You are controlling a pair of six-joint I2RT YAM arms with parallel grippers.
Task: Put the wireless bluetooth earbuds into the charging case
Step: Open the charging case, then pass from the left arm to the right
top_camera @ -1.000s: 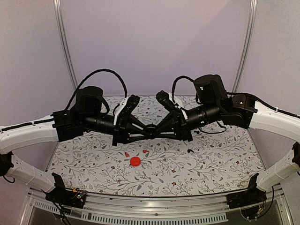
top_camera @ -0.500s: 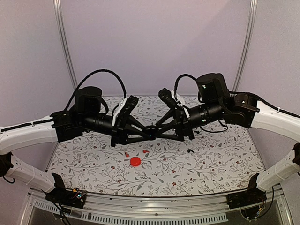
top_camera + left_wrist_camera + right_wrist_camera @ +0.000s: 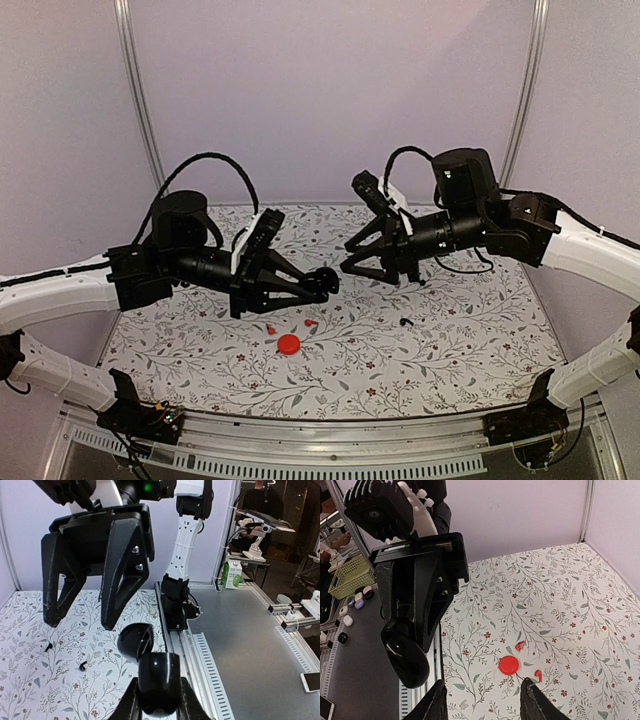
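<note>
Earbuds [image 3: 310, 323] are lying loose on the counter [image 3: 480, 350] while the left tool [image 3: 318, 285] is holding a black case [image 3: 324, 281] aloft.
From above, the left tool is clamping the black case in mid-air and the right tool [image 3: 362, 268] is hanging just beside it, jaws partly apart and empty; two red earbuds [image 3: 270, 328] are sitting near a red case [image 3: 289, 344], with the black earbuds [image 3: 405, 322] showing as a dark speck well to the right. In the left wrist view, the black case is looking hinged open, and two black earbuds are lying on the counter below. In the right wrist view, the right tool's fingers are framing the red case, gripping nothing. By my reading, the fetching step is starting: the right tool needs lowering onto one black earbud, pinching it precisely, then carrying it to the held case.
</note>
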